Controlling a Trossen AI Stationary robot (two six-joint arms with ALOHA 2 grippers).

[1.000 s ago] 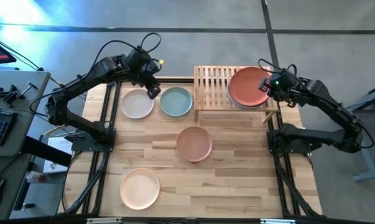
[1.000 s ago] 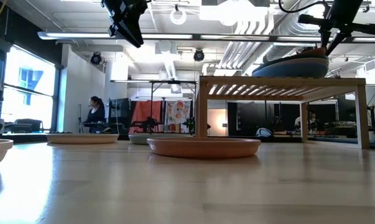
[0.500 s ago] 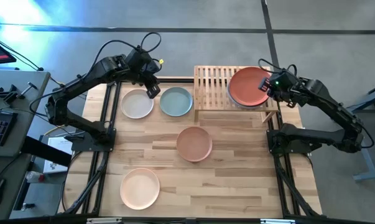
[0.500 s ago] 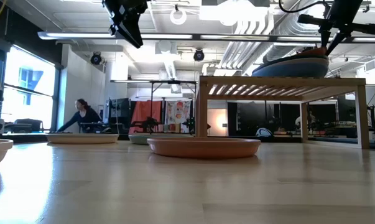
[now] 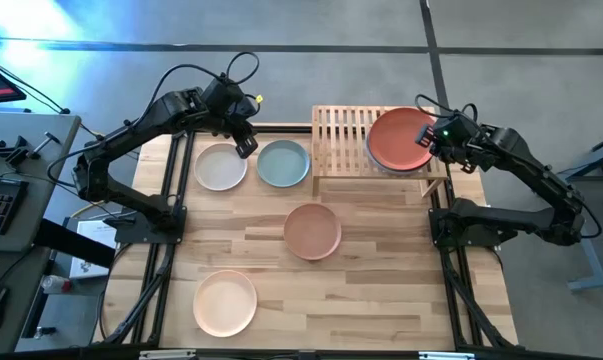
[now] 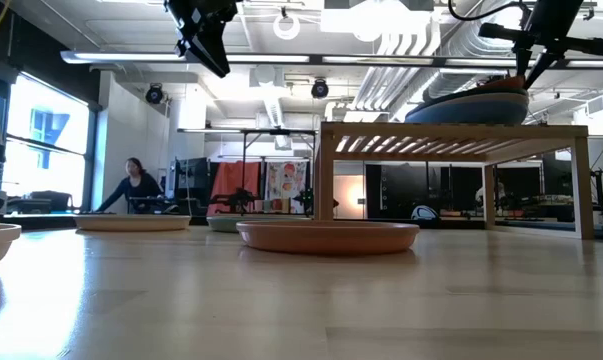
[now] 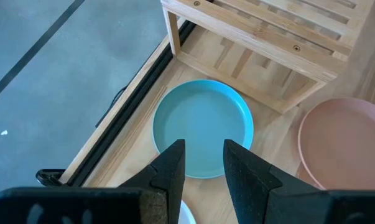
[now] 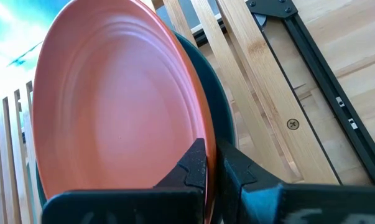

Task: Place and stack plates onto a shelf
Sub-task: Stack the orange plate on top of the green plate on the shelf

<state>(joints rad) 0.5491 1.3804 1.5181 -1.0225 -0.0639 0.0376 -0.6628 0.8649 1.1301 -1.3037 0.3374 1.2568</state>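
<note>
So the right gripper (image 5: 428, 137) is sitting over the right end of the shelf (image 5: 341, 130), with its fingers pinching the rim of the orange-red plate (image 5: 399, 139). That plate is tilting a bit and resting on top of a dark green plate (image 8: 219, 118), which is lying on the slats. From table level there's also a blue plate (image 6: 451, 108) peeking out in that same stack.

The left gripper (image 5: 245, 146) is hanging in the air near the back edge of the table (image 5: 381, 290), roughly between the off-white plate (image 5: 220, 166) and the pale sage plate (image 5: 283, 163). Its jaws are standing apart and aren't holding anything.

The tan-pink plate (image 5: 312, 231) is sitting mid-table in front of the shelf, and the peach plate (image 5: 225, 303) is lying near the front edge. A person (image 6: 131, 186) is leaning over in the room behind.
</note>
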